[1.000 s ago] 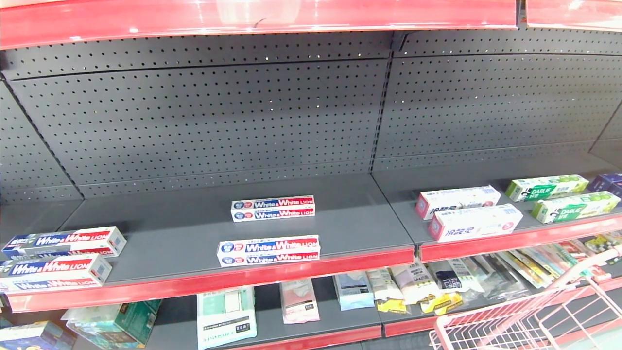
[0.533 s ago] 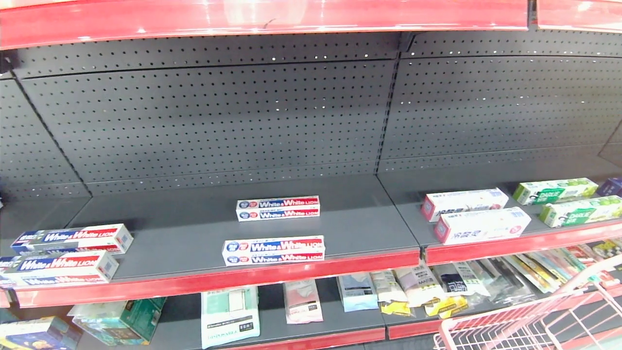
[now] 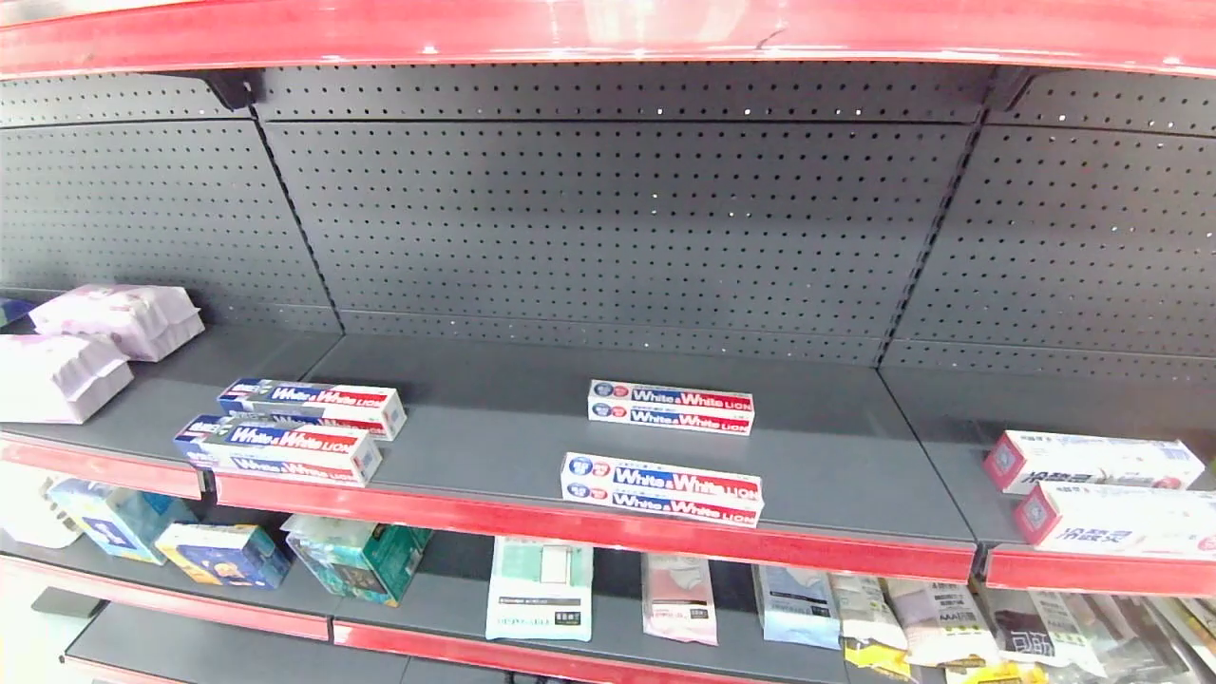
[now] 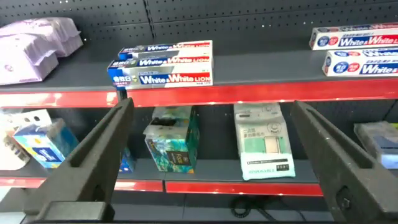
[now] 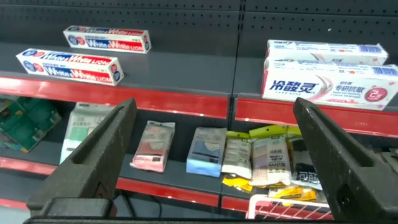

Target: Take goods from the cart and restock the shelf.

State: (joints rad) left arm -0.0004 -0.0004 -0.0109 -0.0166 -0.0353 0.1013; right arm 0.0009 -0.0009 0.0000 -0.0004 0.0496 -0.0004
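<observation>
As my head has swung left over the last second, the whole view slides right; nothing on the shelf [image 3: 494,418] itself has moved. My right gripper [image 5: 214,102] points level at the shelves with jaws spread and empty; my left gripper [image 4: 211,104] is spread and empty too. Toothpaste boxes [image 3: 671,408] with red, white and blue lettering lie well apart, so I judge that restocking has barely begun.

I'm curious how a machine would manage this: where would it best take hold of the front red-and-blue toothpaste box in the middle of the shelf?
Probably across its narrow width at mid-length, coming down from above. The front toothpaste box lies flat, long side along the shelf's red edge, with bare shelf behind it, so its front and back faces are reachable; mid-length should keep it balanced.
</observation>
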